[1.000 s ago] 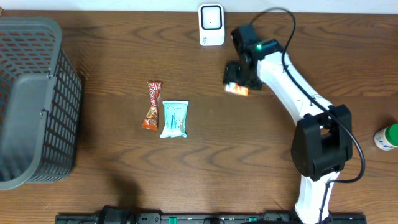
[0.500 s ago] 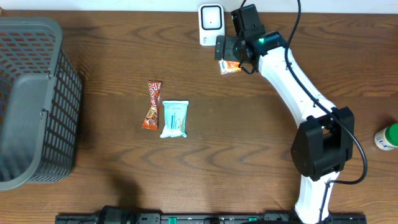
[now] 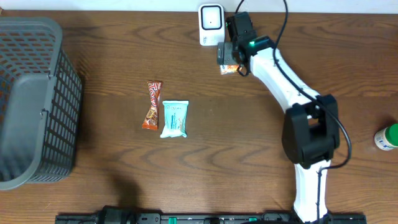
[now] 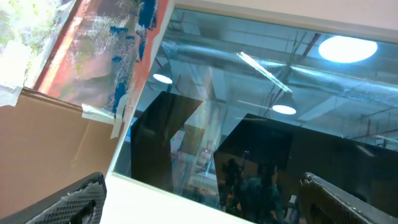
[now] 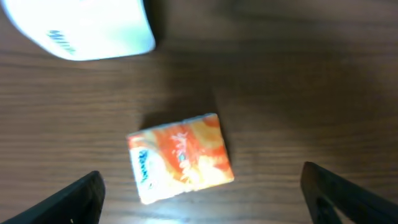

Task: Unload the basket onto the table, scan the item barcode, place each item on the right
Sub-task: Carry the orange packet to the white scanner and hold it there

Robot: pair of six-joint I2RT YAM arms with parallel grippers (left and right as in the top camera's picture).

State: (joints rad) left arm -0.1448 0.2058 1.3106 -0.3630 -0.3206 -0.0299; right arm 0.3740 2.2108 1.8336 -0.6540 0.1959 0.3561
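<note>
Orange pkt point(image 5: 180, 158) beside white scanner point(image 3: 211, 25); grey basket point(image 3: 62, 124) far-L

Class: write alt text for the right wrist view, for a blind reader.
A small orange-and-white snack packet lies on the brown wooden table between the fingers of the open right gripper. Upper left, a white plastic scanner.
</note>
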